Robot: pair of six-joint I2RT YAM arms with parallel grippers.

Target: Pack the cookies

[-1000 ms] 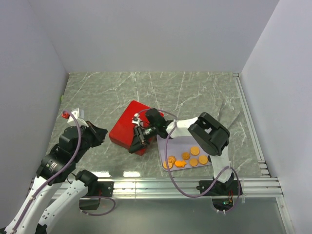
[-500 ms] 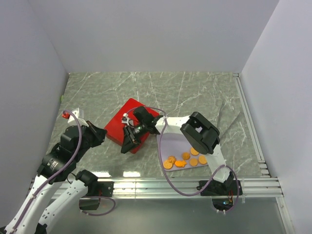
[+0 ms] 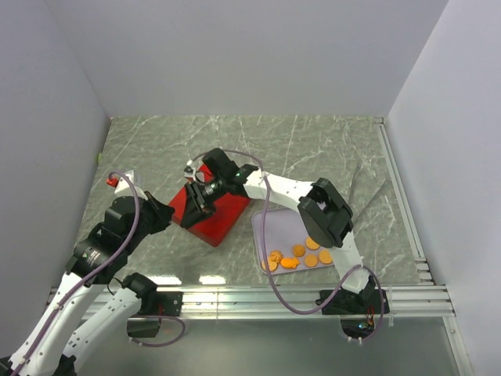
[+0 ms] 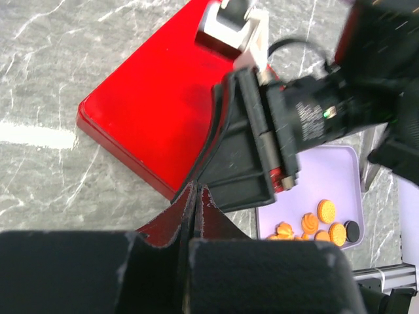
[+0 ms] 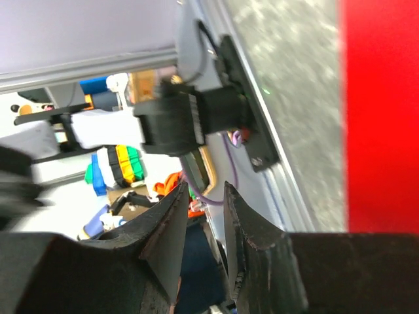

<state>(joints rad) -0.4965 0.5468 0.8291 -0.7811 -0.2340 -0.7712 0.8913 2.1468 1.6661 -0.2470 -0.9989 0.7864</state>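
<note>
Several orange cookies [image 3: 298,256] lie at the near edge of a lilac tray [image 3: 274,227]; the left wrist view shows cookies [image 4: 319,219] that include a black one. A red box [image 3: 221,217] sits left of the tray. My right gripper [image 3: 195,203] reaches over the box's left part. It is open, with a narrow gap and nothing between its fingers [image 5: 171,222]. The red box [image 5: 380,118] fills the right of the right wrist view. My left gripper [image 3: 162,215] is shut and empty, with its tips [image 4: 195,190] just off the box's near-left edge [image 4: 131,154].
An aluminium rail [image 3: 258,298] runs along the table's near edge, and another rail [image 3: 399,188] runs down the right side. White walls close in the grey marble table [image 3: 297,149] on three sides. The right arm's purple cable [image 3: 270,274] loops over the tray.
My right arm has swung left across the red box and its jaws have widened a little. The left gripper has stayed about where it was, and the box has shifted slightly.
</note>
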